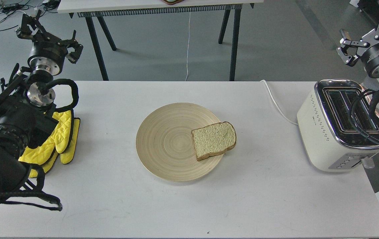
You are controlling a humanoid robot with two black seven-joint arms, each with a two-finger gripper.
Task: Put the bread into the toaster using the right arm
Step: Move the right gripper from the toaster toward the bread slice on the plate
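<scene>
I am keeping my right gripper [350, 49] raised, its fingers spread wide and holding nothing, while the pale tan bread slice [214, 140] lies with its crust edge hanging off the round wooden plate [162, 142].

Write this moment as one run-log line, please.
bread: on plate edge | toaster: slots empty | right gripper: open, raised | left gripper: idle

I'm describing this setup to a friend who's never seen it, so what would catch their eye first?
Probably the bread lying on the right edge of a round wooden plate at the middle of the white table. Next, the cream toaster at the table's right edge, slots empty. Then the bright yellow mitt on the left, partly under the left arm.
</scene>
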